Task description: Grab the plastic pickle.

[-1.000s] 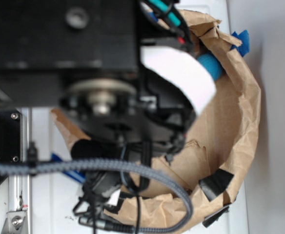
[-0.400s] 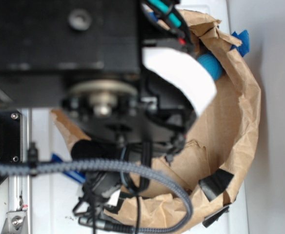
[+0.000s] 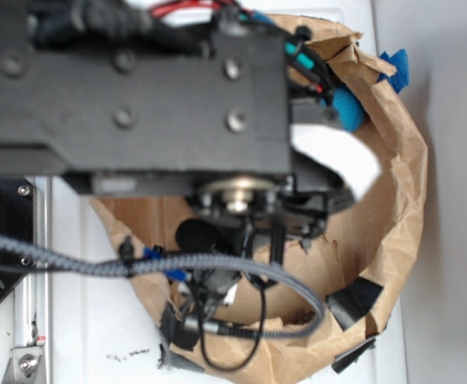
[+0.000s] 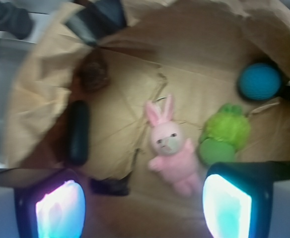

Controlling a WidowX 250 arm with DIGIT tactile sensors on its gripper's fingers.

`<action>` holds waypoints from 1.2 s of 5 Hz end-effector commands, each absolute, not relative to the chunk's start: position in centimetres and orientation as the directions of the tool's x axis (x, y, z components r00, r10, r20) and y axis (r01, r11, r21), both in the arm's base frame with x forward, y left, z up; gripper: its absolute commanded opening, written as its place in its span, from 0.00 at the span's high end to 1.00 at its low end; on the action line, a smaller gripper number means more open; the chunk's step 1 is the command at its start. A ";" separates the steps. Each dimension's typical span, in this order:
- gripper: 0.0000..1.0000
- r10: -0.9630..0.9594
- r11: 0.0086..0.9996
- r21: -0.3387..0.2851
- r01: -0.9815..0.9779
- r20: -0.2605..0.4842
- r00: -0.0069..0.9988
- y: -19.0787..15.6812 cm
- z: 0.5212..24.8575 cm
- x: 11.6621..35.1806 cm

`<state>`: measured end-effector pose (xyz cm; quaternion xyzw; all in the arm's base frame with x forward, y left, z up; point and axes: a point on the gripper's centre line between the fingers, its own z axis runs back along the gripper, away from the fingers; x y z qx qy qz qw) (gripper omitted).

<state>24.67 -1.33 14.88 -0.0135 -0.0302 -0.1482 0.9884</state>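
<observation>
Your plastic pickle (image 4: 79,132) lies at the front side of the brown paper nest (image 4: 125,114), near its wall. Behind it sits a pink bunny (image 4: 171,146), then a green plush toy (image 4: 224,139) and a blue ball (image 4: 259,82). Your gripper (image 4: 144,206) hangs above, fingers (image 4: 60,208) wide apart, holding nothing.

From my wrist view I look down into the paper bag (image 4: 31,114), my pincer (image 4: 145,206) above it, one finger (image 4: 60,208) at lower left, the other at lower right. The pickle (image 4: 79,132) lies at the left, along the bag's wall. The bunny (image 4: 172,148) lies in the middle. The plush toy (image 4: 223,139) is just right of it, and the ball (image 4: 259,82) sits beyond that, at upper right.
</observation>
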 end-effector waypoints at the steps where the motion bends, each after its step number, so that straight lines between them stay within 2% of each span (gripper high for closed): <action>1: 0.00 -0.212 0.977 0.012 0.212 0.136 0.968 0.0 12.5 25.2; 2: 0.00 -0.196 0.981 0.043 0.192 0.161 0.967 0.0 10.8 25.2; 4: 0.00 -0.181 0.983 0.032 0.179 0.155 0.971 -1.7 8.7 24.9; 5: 0.00 -0.143 0.989 -0.017 0.147 0.165 0.976 -2.9 8.7 24.8; 6: 0.00 -0.110 0.988 -0.095 0.124 0.138 0.984 -3.7 8.3 24.8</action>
